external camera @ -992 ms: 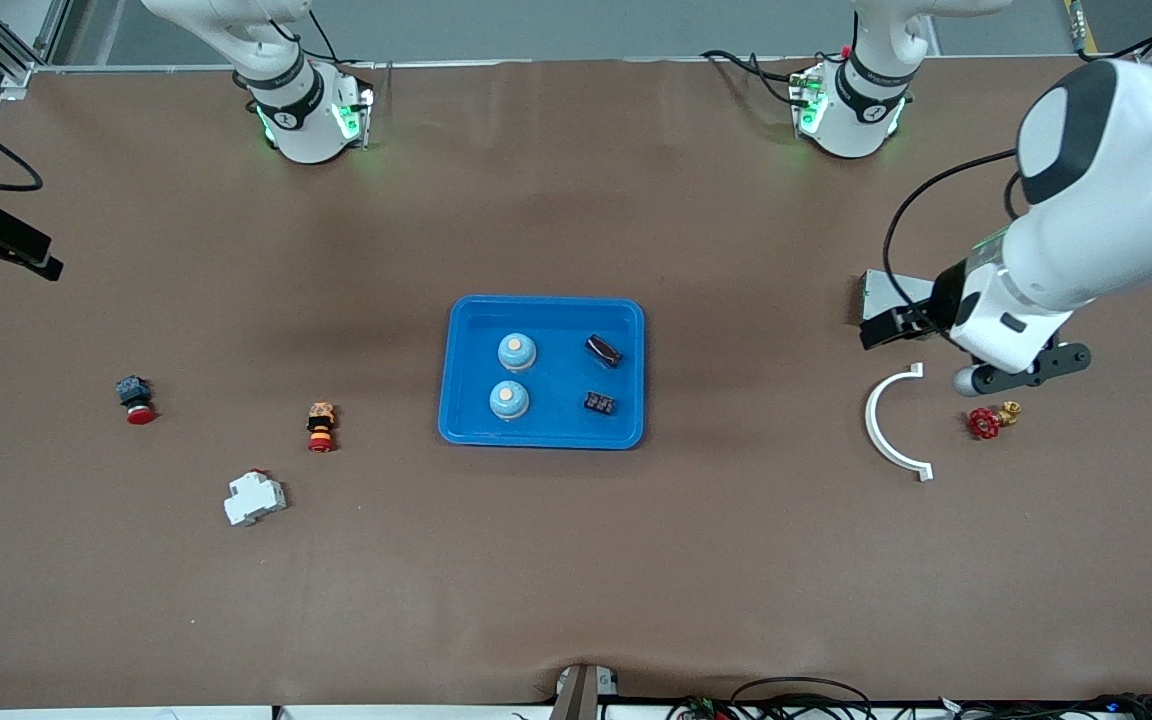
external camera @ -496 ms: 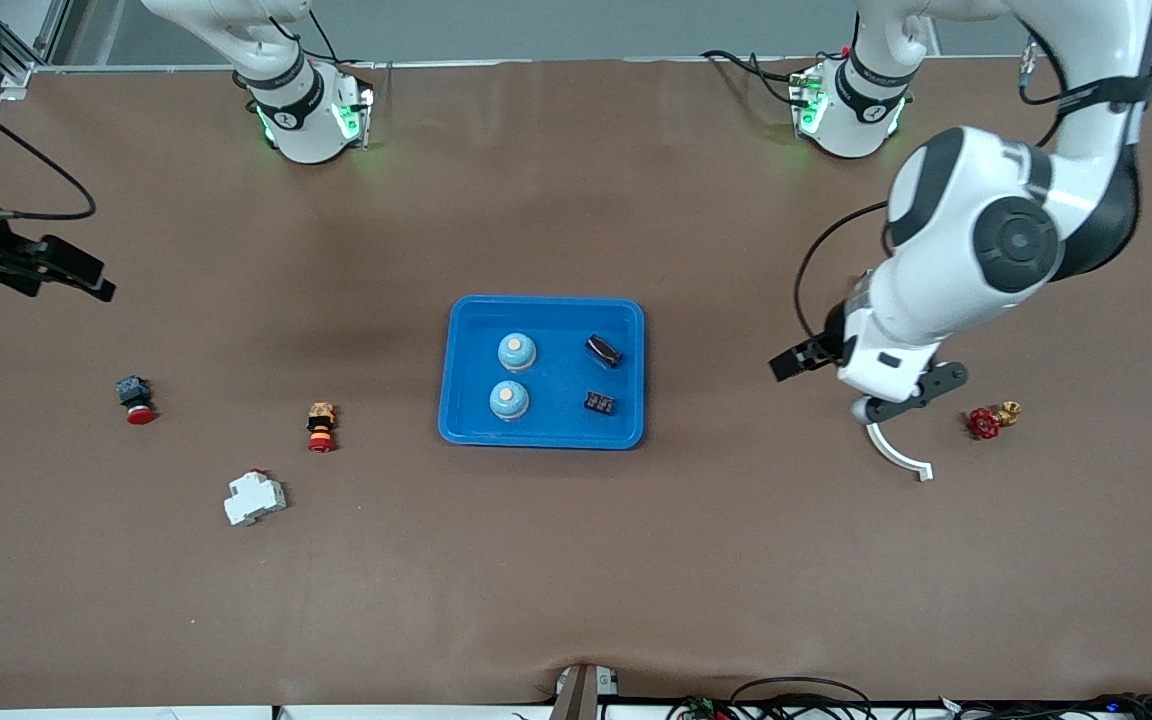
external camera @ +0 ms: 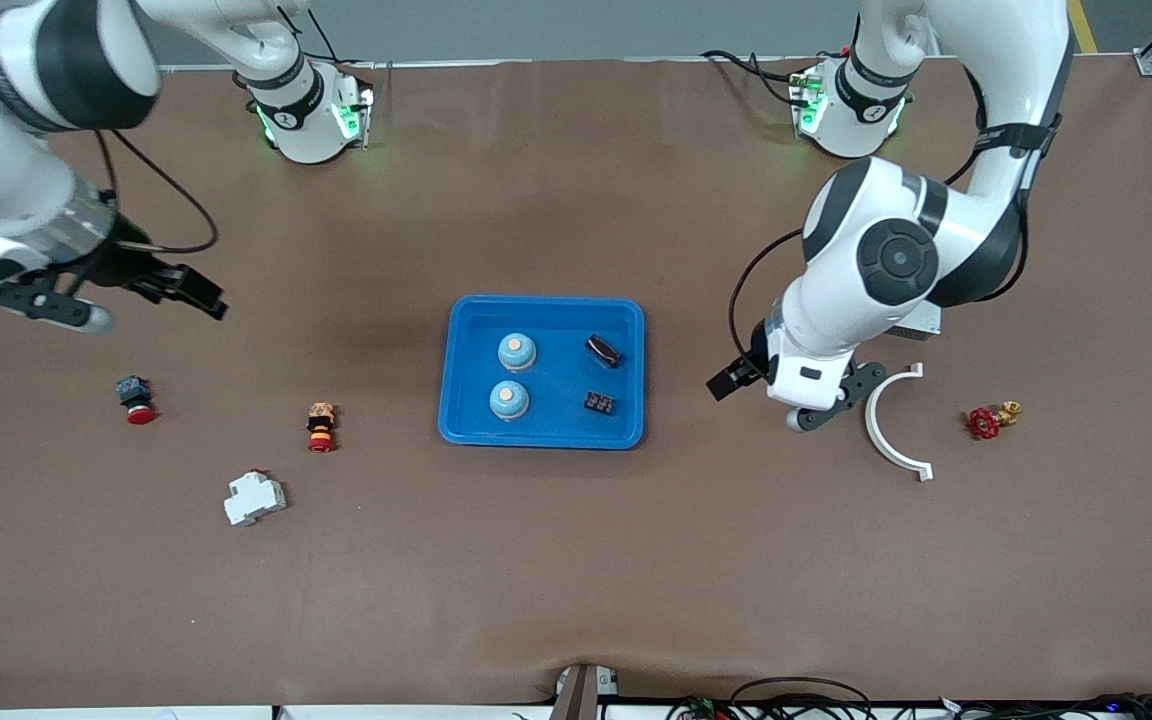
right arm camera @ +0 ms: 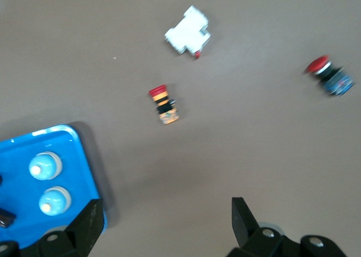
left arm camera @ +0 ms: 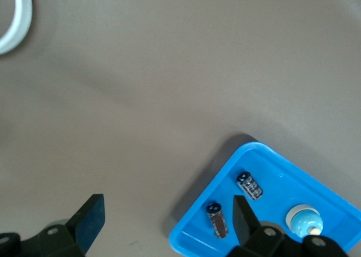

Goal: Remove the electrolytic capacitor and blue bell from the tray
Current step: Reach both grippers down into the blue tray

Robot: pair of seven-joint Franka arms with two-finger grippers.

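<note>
A blue tray (external camera: 541, 436) sits mid-table. It holds two light-blue bells (external camera: 516, 350) (external camera: 508, 399) and two dark capacitors (external camera: 604, 350) (external camera: 599, 403). My left gripper (external camera: 736, 382) is open and empty over bare table, beside the tray toward the left arm's end. The left wrist view shows it (left arm camera: 166, 229) by the tray's corner (left arm camera: 186, 237), with both capacitors (left arm camera: 250, 185) (left arm camera: 217, 218) and one bell (left arm camera: 303, 220). My right gripper (external camera: 184, 290) is open and empty over bare table toward the right arm's end. The right wrist view shows it (right arm camera: 166, 226) beside the tray (right arm camera: 84, 178).
A white curved piece (external camera: 886, 425) and a red valve (external camera: 986, 420) lie toward the left arm's end. A red push button (external camera: 136, 398), an orange-red button (external camera: 321, 427) and a white breaker (external camera: 254, 497) lie toward the right arm's end.
Both arms have swung inward toward the tray. The left gripper moved from over the white curved piece to beside the tray. The right gripper came in from the table's edge.
</note>
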